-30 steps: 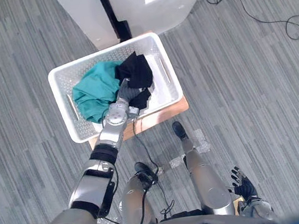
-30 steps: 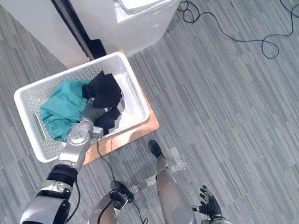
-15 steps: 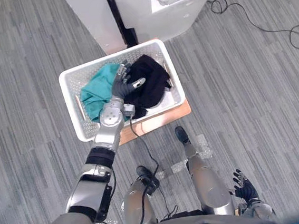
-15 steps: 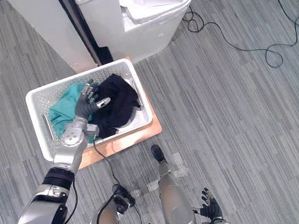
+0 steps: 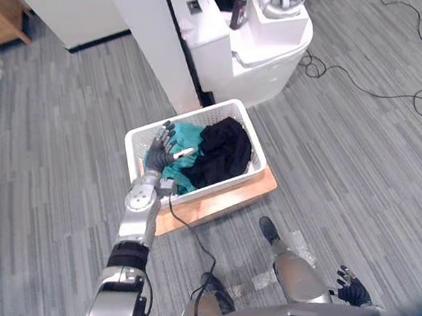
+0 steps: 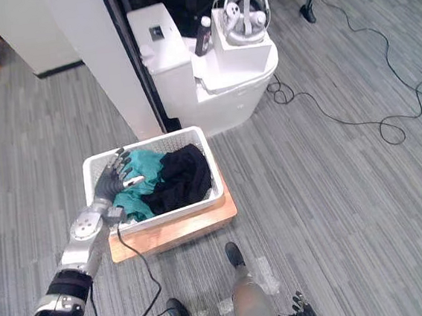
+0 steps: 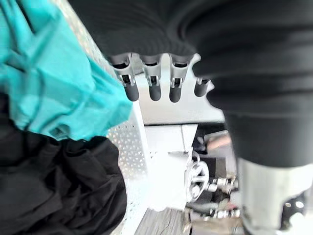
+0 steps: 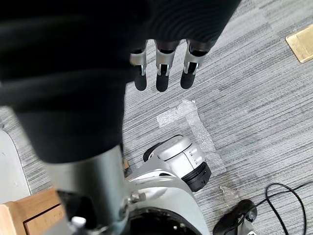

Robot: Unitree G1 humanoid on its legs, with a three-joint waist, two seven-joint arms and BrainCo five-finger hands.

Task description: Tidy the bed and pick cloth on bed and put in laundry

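White perforated plastic laundry basket (image 5: 185, 119) sits on a small light-wood stand (image 5: 223, 202) on the grey striped carpet floor (image 5: 362, 173). Inside it a crumpled teal cloth (image 5: 190, 137) lies toward the robot's left, and a bunched black cloth (image 5: 225, 150) lies against it on the right, the two touching. The left hand (image 5: 159, 152) hangs over the basket's left end above the teal cloth, its fingers (image 7: 153, 83) straight and spread, holding nothing. The right hand (image 5: 351, 292) hangs low by the robot's right side over the floor, fingers (image 8: 164, 73) straight and empty.
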